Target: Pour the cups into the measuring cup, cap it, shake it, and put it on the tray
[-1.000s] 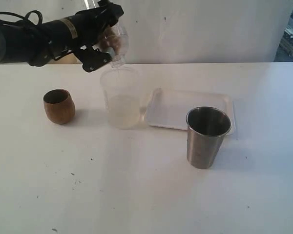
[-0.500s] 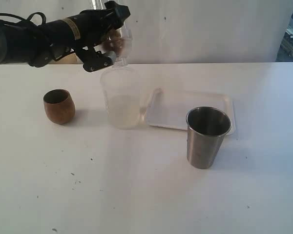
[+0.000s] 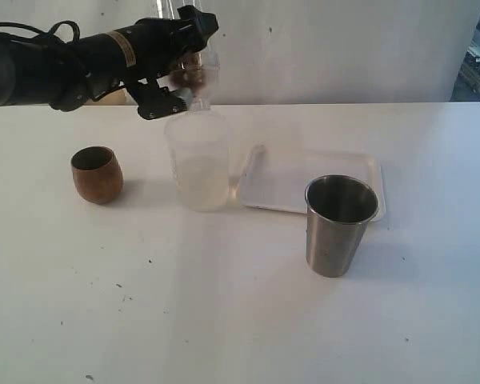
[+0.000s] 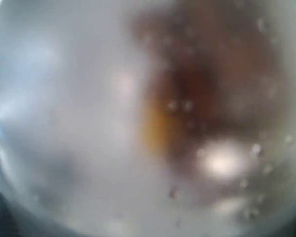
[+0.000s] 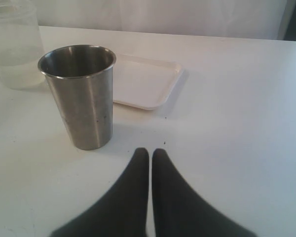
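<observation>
Spillage is the worry in the exterior view. A clear vessel hangs upturned just above the rim of the measuring cup (image 3: pixel 198 160). If it comes down off-centre it could catch one side of the rim and tip the cup, which is partly full of pale liquid. A lid seated only halfway would likely leak in the shake. The left arm (image 3: pixel 64 56) reaches in from the left, stretched nearly level over the bench (image 3: pixel 224 320), its jaws clamped on the clear vessel. The measuring cup stands upright on the bench between the wooden cup (image 3: pixel 96 174) and the tray (image 3: pixel 304 180), just beside the tray's near-left corner. The steel tumbler (image 3: pixel 341 226) stands upright in front of the tray.

The left wrist view is almost all vessel: blurred clear plastic speckled with droplets, with a brown smear behind it (what it is I cannot tell). The jaws themselves do not show here.

In the right wrist view the right jaws are pressed together and empty, held low over the bench and pointing past the tumbler toward the tray.
</observation>
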Controlling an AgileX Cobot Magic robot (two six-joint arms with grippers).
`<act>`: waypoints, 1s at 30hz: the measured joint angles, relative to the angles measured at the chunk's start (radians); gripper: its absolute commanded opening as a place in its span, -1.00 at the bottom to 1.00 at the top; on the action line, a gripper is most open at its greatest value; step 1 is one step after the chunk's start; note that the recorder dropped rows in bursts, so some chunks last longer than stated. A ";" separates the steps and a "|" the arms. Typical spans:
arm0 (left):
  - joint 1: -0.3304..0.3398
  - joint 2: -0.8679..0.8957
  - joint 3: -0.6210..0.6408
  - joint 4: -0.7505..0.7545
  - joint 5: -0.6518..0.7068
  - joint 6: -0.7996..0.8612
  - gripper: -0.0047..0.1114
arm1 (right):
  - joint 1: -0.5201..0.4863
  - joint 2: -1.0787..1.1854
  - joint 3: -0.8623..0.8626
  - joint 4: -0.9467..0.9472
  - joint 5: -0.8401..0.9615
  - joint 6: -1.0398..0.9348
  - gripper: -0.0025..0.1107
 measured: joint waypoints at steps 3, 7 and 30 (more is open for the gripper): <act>0.000 0.000 0.000 0.000 0.002 0.002 -0.92 | 0.000 0.000 0.000 0.000 0.000 0.000 -0.92; 0.000 0.000 0.000 0.000 0.010 0.002 -0.92 | 0.000 0.000 0.000 0.000 0.000 0.000 -0.92; 0.000 0.000 0.000 0.000 -0.002 0.002 -0.92 | 0.000 0.000 0.000 0.000 0.000 0.000 -0.92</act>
